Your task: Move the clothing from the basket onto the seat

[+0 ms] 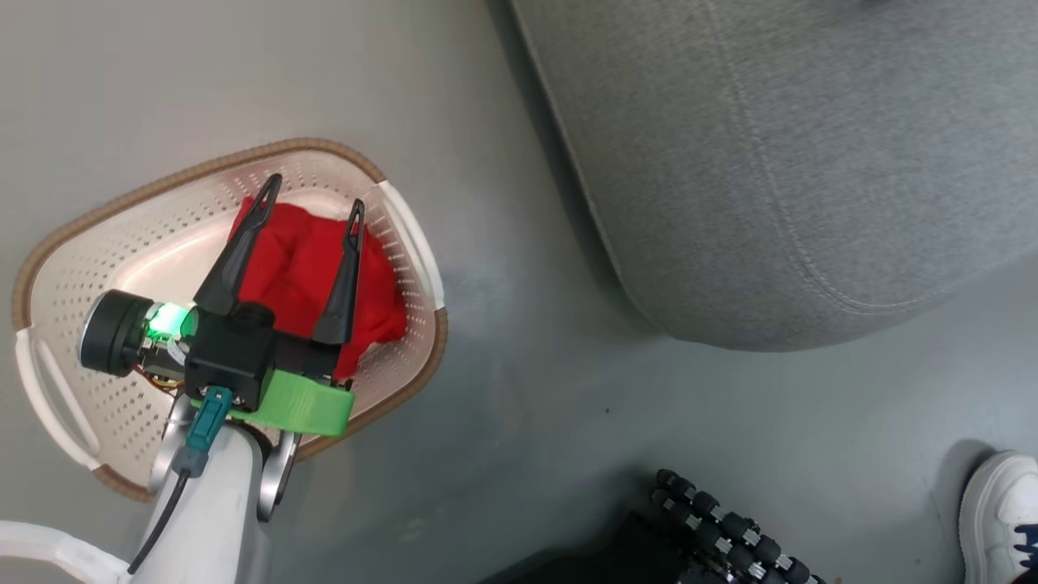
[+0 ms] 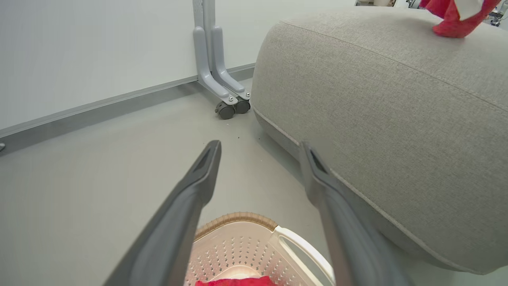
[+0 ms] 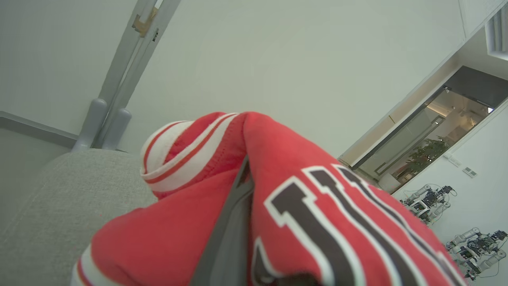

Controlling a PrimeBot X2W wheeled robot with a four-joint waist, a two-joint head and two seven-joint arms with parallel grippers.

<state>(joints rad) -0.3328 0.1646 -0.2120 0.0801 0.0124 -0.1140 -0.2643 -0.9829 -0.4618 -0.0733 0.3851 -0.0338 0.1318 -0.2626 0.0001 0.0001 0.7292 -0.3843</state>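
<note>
Floor [image 1: 527, 422] of smooth matte grey, lightly scuffed, met at the far side by a white wall [image 2: 99, 47] with a grey skirting strip [image 2: 119, 105]. Against that wall, a grey stand foot [image 2: 222, 85] on small dark castors. On the floor, the basket [image 1: 73, 268], just beside the seat [image 1: 770, 162] yet apart from it. Inside the basket, toward the seat side, the plain red shirt [image 1: 300, 259], bunched. Above the shirt, the left gripper [image 1: 315, 193], fingers spread wide with nothing between them. Over the seat's top, the jersey [image 3: 317, 178], draped around the right gripper [image 3: 238, 206], fingers pressed together on the cloth. Could not tell whether the jersey touched the grey fabric. Beyond, a glazed doorway [image 3: 416, 135], a potted plant [image 3: 428, 153] and parked robots [image 3: 476, 242]. At the floor's near corner, a person's white shoe [image 1: 997, 511].
</note>
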